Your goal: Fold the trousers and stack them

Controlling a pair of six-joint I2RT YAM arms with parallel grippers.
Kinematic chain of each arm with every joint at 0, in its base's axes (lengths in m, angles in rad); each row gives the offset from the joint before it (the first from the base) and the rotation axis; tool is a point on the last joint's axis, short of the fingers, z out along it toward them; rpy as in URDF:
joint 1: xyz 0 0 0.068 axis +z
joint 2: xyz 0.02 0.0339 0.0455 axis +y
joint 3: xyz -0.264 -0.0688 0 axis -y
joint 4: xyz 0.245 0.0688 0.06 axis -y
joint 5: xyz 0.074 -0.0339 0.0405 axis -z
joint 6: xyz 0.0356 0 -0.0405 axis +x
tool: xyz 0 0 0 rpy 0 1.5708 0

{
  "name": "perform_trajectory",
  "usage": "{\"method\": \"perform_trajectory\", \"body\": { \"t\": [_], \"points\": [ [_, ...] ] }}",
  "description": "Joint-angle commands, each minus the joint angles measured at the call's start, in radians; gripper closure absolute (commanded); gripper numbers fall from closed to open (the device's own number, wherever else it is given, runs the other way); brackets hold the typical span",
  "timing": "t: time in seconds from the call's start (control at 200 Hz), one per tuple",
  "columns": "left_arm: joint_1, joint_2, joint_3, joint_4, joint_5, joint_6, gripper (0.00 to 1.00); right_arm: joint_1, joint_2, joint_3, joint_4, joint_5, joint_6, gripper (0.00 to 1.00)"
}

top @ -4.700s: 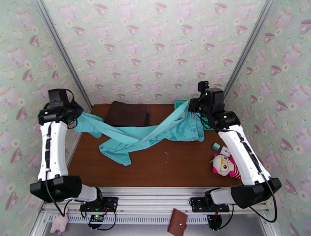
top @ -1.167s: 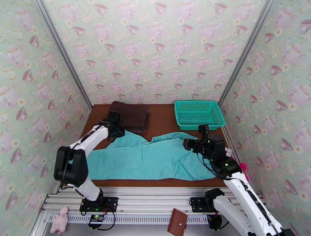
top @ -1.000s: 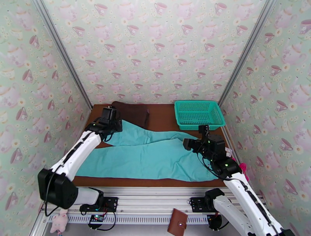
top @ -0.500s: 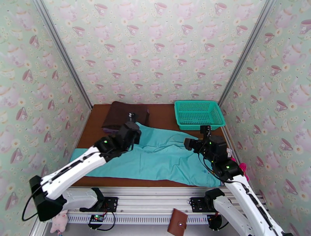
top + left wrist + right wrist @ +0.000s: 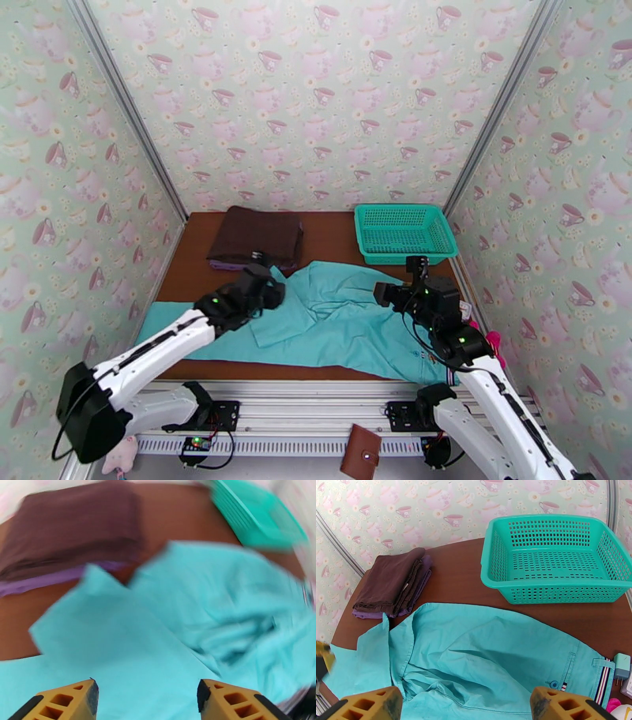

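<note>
- The trousers [image 5: 347, 320] lie rumpled across the table [image 5: 328, 229], one leg partly folded over.
- Left gripper [image 5: 146, 697] hangs over them, jaws spread, empty.
- Right gripper [image 5: 466, 703] is likewise released, empty.

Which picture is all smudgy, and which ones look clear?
The left wrist view is the smudgy one: the trousers and the dark brown cloth have smeared edges. The right wrist view is sharp, so you can see each hole in the basket. The top external view is clear too.
</note>
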Motion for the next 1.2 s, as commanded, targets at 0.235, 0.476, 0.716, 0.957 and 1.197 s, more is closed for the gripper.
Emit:
{"method": "perform_trajectory", "body": {
  "t": [0.235,0.476,0.716,0.957,1.197],
  "points": [
    [0.306,0.375,0.094,-0.066,0.098,0.002,0.36,0.008,-0.002,-0.01,-0.001,0.031,-0.004,0.11],
    [0.338,0.579,0.188,0.012,0.18,0.05,0.4,0.008,-0.002,-0.01,-0.002,0.038,-0.006,0.1],
    [0.348,0.691,0.238,0.006,0.197,0.039,0.43,0.007,0.013,-0.006,-0.002,0.034,-0.008,0.1],
    [0.358,0.657,0.216,0.002,0.203,0.023,0.91,0.008,0.014,-0.004,-0.003,0.027,-0.008,0.1],
    [0.347,0.473,0.229,-0.077,0.141,0.06,0.98,0.008,0.012,-0.004,-0.003,0.028,-0.008,0.09]
  ]
}}
